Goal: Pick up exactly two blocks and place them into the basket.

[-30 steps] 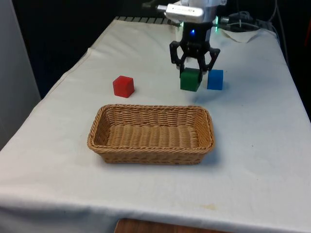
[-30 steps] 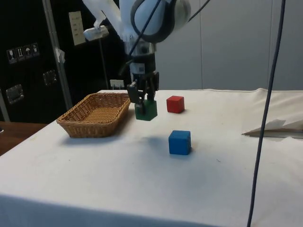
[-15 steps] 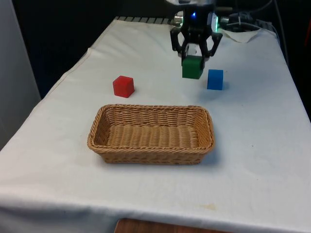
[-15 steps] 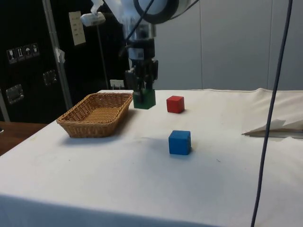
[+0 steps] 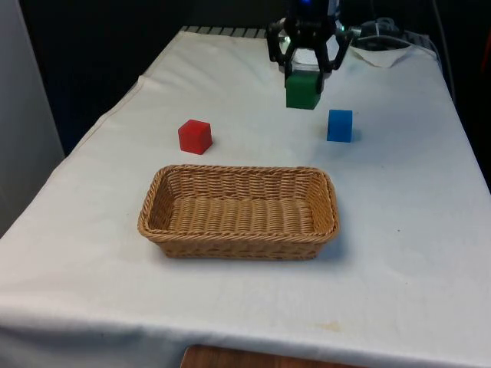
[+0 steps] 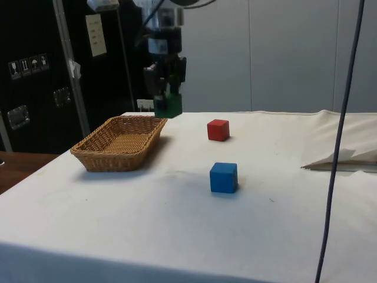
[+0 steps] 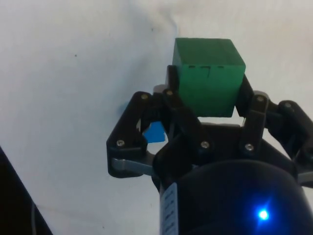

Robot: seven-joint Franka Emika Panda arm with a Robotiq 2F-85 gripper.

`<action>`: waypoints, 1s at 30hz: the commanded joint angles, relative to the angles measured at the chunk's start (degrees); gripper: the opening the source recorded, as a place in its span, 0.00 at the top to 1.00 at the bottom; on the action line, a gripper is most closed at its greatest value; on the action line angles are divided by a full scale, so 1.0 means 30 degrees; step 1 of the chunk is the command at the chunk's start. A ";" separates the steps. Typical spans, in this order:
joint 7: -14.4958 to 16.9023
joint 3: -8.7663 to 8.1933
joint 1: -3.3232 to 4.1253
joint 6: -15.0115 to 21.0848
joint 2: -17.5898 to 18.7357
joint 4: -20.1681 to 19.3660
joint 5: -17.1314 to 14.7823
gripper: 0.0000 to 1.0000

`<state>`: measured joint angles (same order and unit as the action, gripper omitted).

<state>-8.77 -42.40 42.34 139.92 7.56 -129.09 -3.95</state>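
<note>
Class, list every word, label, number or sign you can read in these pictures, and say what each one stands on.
No text can be read.
Pale sheet on the dark cabinet: print too small to read.
Row of small symbol stickers on the same cabinet: too blurred to read.
White label on the gripper body: print too small to read.
The green block, red block, blue block and basket carry no markings.

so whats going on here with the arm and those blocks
The robot arm's tool is shut on a green block and holds it up in the air, clear of the white cloth. The wicker basket on the table has nothing in it yet. A red block and a blue block sit on the cloth, apart from each other and outside the basket. In the side view the green block hangs above the basket's far end.
</note>
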 commanded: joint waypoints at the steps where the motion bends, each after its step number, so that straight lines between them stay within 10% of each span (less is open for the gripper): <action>1: 0.0229 0.0000 -0.0095 -0.0535 0.0248 0.0554 -0.0172 1.00; 21: 0.1585 -0.0134 -0.0439 -0.1490 0.3667 0.4393 -0.2082 1.00; 29: 0.2540 0.0076 -0.0993 -0.1891 0.5959 0.6532 -0.3724 1.00; 30: 0.2311 -0.0153 -0.0707 -0.1623 0.5691 0.6131 -0.3419 1.00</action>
<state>-1.83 -42.86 40.22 135.05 24.64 -110.70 -14.21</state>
